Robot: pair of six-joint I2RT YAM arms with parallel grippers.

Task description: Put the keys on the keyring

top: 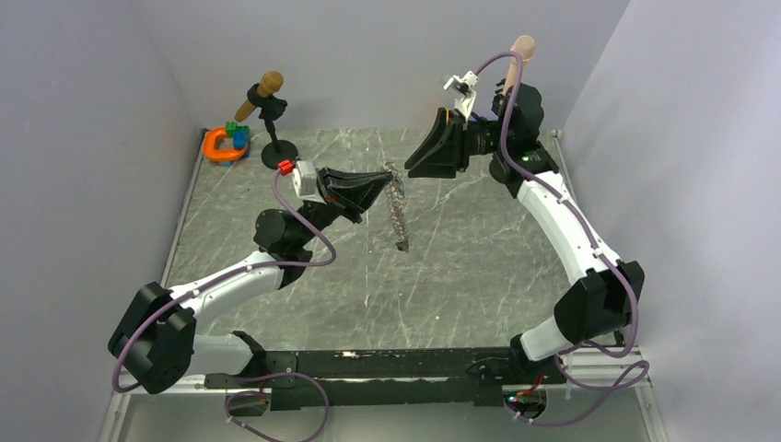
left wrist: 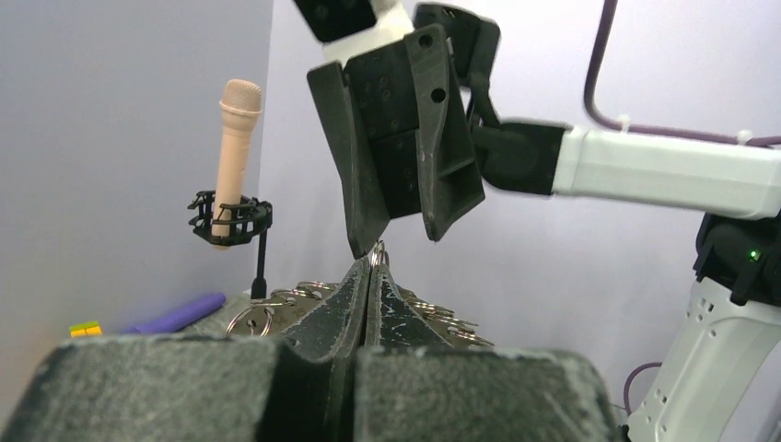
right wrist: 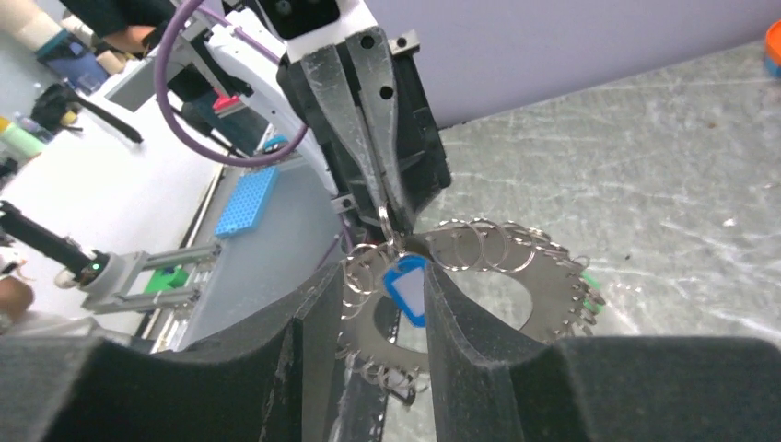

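The left jaws are squeezed shut on the keyring [right wrist: 516, 313], holding it up above the worktop [top: 460, 267]. The right jaws are open just short of a blue key [right wrist: 405, 287] that seems to hang on it. I think the job is only partly done.

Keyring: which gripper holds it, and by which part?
The left gripper pinches the keyring by a small loop on its rim.

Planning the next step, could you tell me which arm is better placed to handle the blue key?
Probably right: the right tool, open, is just short of the blue key, while the left tool clamps the keyring.
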